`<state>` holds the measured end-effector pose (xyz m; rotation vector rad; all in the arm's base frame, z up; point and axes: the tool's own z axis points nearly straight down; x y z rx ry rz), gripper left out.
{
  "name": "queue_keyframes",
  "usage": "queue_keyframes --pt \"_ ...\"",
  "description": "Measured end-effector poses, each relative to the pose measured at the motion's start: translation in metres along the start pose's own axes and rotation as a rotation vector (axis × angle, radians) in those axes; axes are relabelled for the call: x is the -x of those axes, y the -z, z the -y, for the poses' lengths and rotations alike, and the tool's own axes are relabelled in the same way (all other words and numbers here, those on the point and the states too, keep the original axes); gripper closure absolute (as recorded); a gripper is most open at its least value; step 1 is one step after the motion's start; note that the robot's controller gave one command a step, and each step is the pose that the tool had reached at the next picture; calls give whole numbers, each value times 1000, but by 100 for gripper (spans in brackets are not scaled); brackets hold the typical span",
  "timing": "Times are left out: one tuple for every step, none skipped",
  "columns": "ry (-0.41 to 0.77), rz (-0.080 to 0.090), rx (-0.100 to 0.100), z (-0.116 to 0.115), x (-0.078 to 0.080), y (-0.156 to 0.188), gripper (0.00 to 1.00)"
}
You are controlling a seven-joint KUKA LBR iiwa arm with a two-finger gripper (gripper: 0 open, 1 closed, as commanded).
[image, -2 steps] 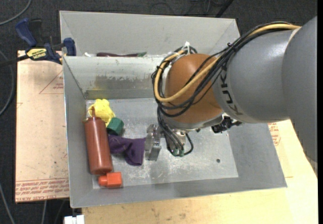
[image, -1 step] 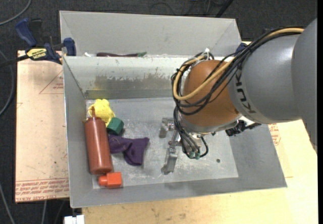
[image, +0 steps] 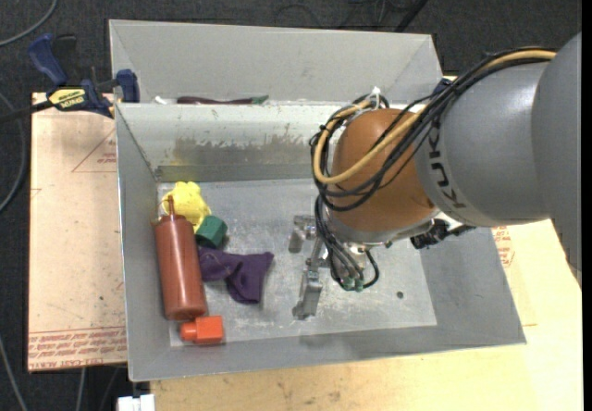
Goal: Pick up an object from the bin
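Arm: a thick grey arm (image: 504,145) reaches in from 3 o'clock and is closest to the lens, covering the bin's right-hand wall.
Wrist: a rounded orange cover (image: 379,173) sits at the arm's end, ringed by black and yellow cables (image: 321,155).
Gripper: the gripper (image: 303,272) hangs low over the bin floor, slightly toward 6 o'clock from the bin's centre.
Jaws: spread wide, one metal finger toward 12 o'clock and the other toward 6 o'clock, with bare floor between them and nothing held.
Bin: the grey metal bin (image: 231,136) has a scuffed floor, and all its loose things lie along the 9 o'clock side.
Nearest thing: a crumpled purple cloth (image: 239,272) lies at 9 o'clock from the gripper, near it but apart from both fingers.
Bottle: a red-brown bottle (image: 179,270) lies lengthwise against the 9 o'clock wall, touching the cloth's far edge.
Orange piece: an orange block (image: 203,330) sits at the bottle's 6 o'clock end, at 8 o'clock from the gripper; whether it is the bottle's cap cannot be told.
Green piece: a small green block (image: 213,231) rests at 10 o'clock from the gripper, just beside the bottle's upper end.
Yellow piece: a lumpy yellow toy (image: 188,202) lies just beyond the green block, toward the back wall.
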<state>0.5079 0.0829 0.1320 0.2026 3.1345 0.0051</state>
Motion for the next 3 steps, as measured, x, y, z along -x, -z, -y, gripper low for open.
queue_keyframes --pt "-112 0 2 -51 19 -54 100" --pt "-113 0 2 -50 19 -54 100" --pt "-185 2 3 -34 8 80 100"
